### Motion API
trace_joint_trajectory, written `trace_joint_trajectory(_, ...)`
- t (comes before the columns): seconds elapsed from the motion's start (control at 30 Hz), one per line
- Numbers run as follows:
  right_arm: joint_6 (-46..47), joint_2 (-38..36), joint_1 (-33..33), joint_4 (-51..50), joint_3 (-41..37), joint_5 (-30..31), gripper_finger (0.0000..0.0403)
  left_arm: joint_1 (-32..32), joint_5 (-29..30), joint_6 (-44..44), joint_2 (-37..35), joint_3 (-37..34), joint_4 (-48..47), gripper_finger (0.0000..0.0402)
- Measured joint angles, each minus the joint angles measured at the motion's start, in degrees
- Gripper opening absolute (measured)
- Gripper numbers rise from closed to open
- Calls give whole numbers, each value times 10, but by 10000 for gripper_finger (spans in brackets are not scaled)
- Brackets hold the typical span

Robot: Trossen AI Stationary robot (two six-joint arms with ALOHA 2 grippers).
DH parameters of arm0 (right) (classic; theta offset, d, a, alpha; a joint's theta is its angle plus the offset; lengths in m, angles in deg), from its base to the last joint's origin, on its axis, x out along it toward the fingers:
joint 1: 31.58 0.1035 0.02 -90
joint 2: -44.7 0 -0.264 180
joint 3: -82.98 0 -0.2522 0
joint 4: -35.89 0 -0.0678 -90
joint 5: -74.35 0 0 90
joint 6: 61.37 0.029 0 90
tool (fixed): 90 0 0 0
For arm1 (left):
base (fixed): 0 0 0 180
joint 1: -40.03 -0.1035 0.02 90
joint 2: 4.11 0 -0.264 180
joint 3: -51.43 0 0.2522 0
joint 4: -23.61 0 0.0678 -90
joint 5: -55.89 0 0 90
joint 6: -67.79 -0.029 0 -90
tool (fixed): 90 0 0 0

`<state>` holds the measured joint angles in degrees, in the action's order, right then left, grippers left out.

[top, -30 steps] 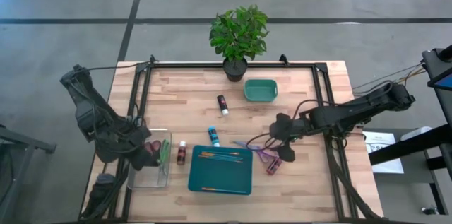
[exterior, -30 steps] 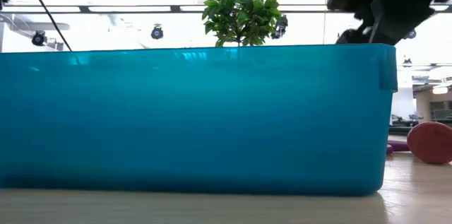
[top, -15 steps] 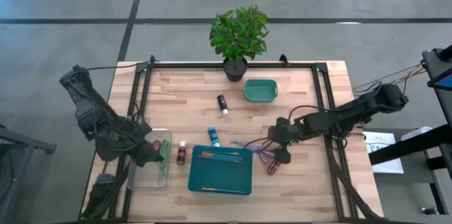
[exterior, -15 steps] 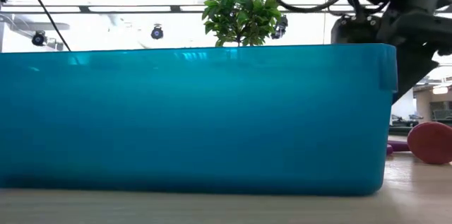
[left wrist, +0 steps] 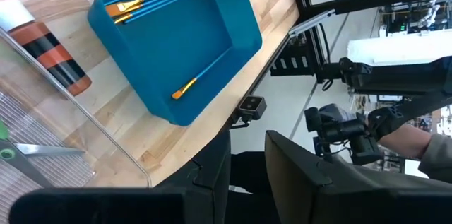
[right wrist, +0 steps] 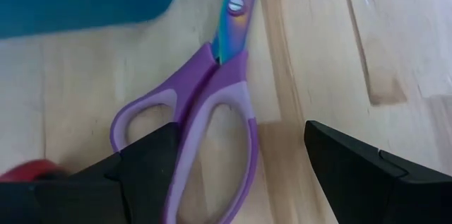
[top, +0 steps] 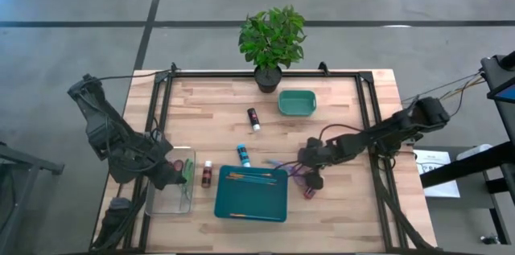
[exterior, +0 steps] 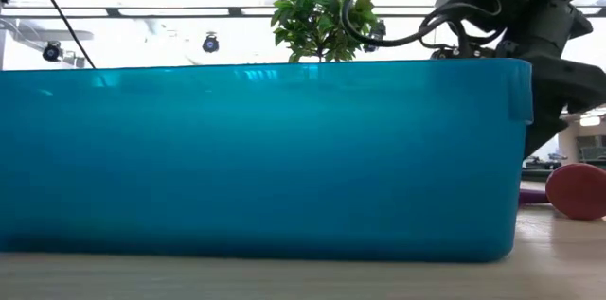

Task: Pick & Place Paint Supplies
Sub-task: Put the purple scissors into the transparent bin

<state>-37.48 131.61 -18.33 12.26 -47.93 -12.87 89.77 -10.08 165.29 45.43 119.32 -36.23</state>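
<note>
Right gripper (top: 308,176) over purple scissors (right wrist: 212,114), fingers apart.
Left gripper (top: 173,176) at clear tray (top: 170,203); state unclear.

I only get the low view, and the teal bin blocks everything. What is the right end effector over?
Observer: The right end effector is open above the handles of purple scissors, beside the teal bin.
Operator: Is anything in the bin?
Observer: Yes. Several brushes lie along its far edge, and one lies near the front.
Operator: And the left arm?
Observer: The left end effector is above the clear tray at the table's left front.
</note>
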Motion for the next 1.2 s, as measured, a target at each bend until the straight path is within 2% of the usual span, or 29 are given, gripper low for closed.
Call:
trace_joint_trajectory(0.17, -2, 11, 0, 19, 0, 0, 301, 0, 0, 0, 0, 0, 0, 98)
trace_joint_trajectory(0.6, 31, -67, -6, 11, -24, 36, 301, 0, 0, -5, 0, 0, 0, 98)
trace_joint_trajectory(1.0, 56, -16, -5, 19, -31, 50, 301, 0, 0, -3, 0, 0, 0, 98)
trace_joint_trajectory(1.1, 60, -11, -5, 22, -30, 52, 286, 0, 0, -2, 0, 0, 0, 98)
trace_joint_trajectory(1.2, 59, -11, -5, 21, -30, 54, 244, 0, 0, 0, 0, 0, 0, 98)
